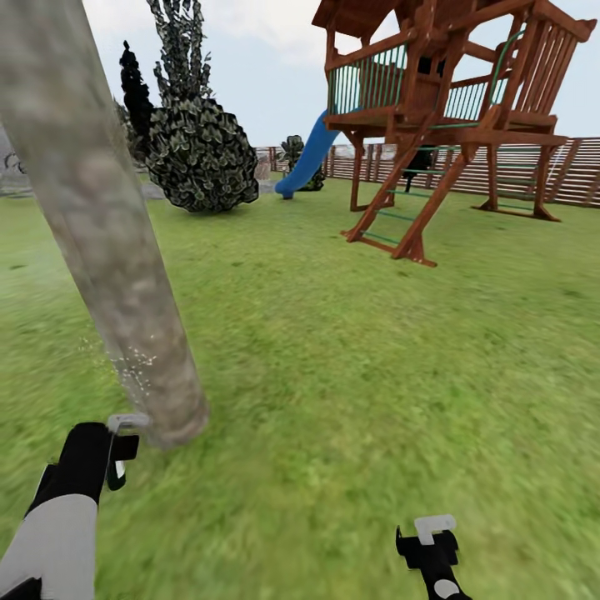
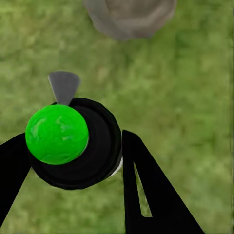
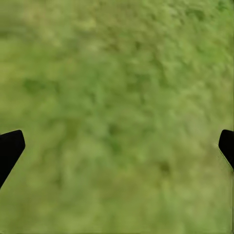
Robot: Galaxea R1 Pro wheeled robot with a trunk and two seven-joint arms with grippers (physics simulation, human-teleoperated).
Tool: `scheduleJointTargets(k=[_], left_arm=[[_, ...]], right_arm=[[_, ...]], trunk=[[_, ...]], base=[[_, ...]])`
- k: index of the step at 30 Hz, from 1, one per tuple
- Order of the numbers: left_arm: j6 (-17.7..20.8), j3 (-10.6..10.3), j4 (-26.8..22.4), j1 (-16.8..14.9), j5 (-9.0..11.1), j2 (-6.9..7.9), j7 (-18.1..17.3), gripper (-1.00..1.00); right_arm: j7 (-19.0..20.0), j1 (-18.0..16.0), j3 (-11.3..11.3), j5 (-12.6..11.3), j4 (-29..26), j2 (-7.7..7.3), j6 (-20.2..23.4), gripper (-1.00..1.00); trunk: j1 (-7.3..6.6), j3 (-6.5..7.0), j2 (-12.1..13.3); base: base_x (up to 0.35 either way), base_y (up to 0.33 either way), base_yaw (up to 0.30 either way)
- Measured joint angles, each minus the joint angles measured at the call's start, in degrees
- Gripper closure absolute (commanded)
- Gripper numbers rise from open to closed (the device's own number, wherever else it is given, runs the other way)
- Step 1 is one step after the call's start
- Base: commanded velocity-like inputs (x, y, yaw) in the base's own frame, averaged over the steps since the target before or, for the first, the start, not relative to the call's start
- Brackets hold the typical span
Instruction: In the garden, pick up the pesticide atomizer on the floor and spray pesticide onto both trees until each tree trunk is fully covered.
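Item: pesticide atomizer [image 2: 66, 141], black body with green cap and grey nozzle. I had it clamped between the fingers [image 2: 151, 195] of the left gripper [image 1: 117, 454], upright, its long axis running toward the wrist camera, nozzle pointing away from the fingers at the trunk base.

Item: tree trunk [image 1: 108, 250], mottled beige-grey, leaning, thick. It stood just ahead of the left fingers, near but apart; its long axis rose up and away from them. A patch of pesticide [image 1: 133, 371], fine white specks, sat low on the bark just above the nozzle; the bark higher up looked bare. I judged coverage far from done, and the next sweep had to climb along the trunk.

Item: right gripper [image 1: 429, 542], fingers spread wide, nothing between them, over grass, well apart from the trunk; the left arm was the nearer.

Surface: lawn [image 1: 350, 400], level, open all round. Wooden play tower [image 1: 442, 108], blue slide [image 1: 307, 158] and slat fence [image 1: 575, 171] well beyond.
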Motion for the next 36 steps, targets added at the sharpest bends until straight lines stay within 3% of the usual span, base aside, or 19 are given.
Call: scheduleJointTargets(k=[3, 6, 8, 17, 21, 31, 36], left_arm=[[-4.49, 2.17, 3.0, 0.08, 0.08, -0.12, 0.0, 1.0], [-5.53, 2.61, 3.52, 0.08, 0.29, -0.32, 0.07, 1.0], [-6.17, 2.7, 3.51, 0.08, 1.98, -0.29, 0.07, 1.0], [-6.42, 2.7, 3.55, 0.1, 2.9, -0.26, 2.79, 1.0], [-6.43, 2.67, 3.5, 0.1, 5.09, -0.17, 2.8, 1.0], [-6.43, 2.71, 3.48, 0.1, 5.1, 0.62, 2.88, 1.0], [-6.42, 2.66, 3.56, 0.1, 5.28, 0.22, 2.88, 1.0]], right_arm=[[0.0, -0.02, -0.02, 0.0, 0.02, 0.0, -0.01, -1.0], [0.0, -0.03, -0.03, 0.0, 0.02, -0.04, 0.05, -1.0], [0.0, -0.04, -0.02, 0.0, 0.02, -0.05, 0.07, -1.0], [0.0, -0.04, -0.02, -0.04, 0.04, 0.01, 0.08, -1.0], [0.0, -0.04, -0.02, -0.05, 0.04, 0.01, 0.08, -1.0], [0.0, -0.05, -0.02, -0.01, 0.04, 0.01, 0.08, -1.0], [0.0, -0.06, -0.02, 0.0, 0.04, 0.01, 0.08, -1.0]], trunk=[[0.0, 0.0, 0.0], [0.0, 0.0, 0.0], [0.0, 0.0, 0.0], [0.0, 0.0, 0.0], [0.0, 0.0, 0.0], [0.0, 0.0, 0.0], [0.0, 0.0, 0.0]], base=[[0.171, -0.248, 0.01], [0.177, -0.244, 0.001], [0.178, -0.243, 0.0], [0.176, -0.243, 0.131], [0.171, -0.243, 0.277], [0.171, -0.243, 0.278], [0.171, -0.243, 0.278]])
